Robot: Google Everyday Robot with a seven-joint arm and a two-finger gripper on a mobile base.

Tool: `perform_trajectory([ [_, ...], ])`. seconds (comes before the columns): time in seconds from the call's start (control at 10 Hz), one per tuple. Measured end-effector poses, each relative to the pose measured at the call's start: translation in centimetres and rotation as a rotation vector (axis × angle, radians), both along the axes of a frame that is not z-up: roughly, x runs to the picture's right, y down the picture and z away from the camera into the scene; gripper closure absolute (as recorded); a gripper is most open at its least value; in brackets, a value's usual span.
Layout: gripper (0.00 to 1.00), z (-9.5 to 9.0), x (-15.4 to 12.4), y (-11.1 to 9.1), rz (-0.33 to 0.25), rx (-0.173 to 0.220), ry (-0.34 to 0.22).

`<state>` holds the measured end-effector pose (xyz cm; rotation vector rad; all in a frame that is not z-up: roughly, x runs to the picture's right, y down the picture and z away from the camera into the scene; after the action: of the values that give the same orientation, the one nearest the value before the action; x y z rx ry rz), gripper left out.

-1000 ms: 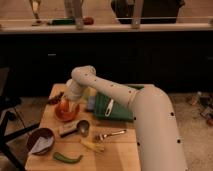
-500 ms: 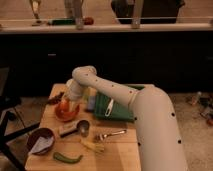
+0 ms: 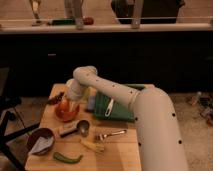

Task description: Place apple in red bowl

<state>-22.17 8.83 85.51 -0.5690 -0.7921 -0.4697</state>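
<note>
The red bowl (image 3: 65, 113) sits on the left part of the wooden table (image 3: 120, 150), shallow and bright orange-red. My gripper (image 3: 70, 103) hangs at the end of the white arm (image 3: 115, 95), right over the bowl and reaching down into it. A brighter orange-red patch (image 3: 63, 105) at the gripper's tip, inside the bowl's rim, looks like the apple. I cannot tell whether it is held or resting in the bowl. The gripper hides part of the bowl's far side.
A small metal cup (image 3: 83, 127) stands just in front of the bowl, with a pale block (image 3: 66, 130) beside it. A maroon bowl with a whitish cloth (image 3: 41, 142) is at the front left. A green pepper (image 3: 67, 158), a yellow item (image 3: 93, 145), a fork (image 3: 111, 134) and a green tray (image 3: 114, 108) lie nearby.
</note>
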Motion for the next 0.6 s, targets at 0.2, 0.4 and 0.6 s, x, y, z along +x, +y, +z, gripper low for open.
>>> perform_trajectory([
  [0.2, 0.23, 0.01, 0.03, -0.03, 0.003, 0.000, 0.007],
  [0.4, 0.20, -0.06, 0.00, -0.06, 0.002, 0.003, 0.009],
  [0.6, 0.20, -0.11, -0.01, -0.05, 0.001, 0.006, 0.010],
])
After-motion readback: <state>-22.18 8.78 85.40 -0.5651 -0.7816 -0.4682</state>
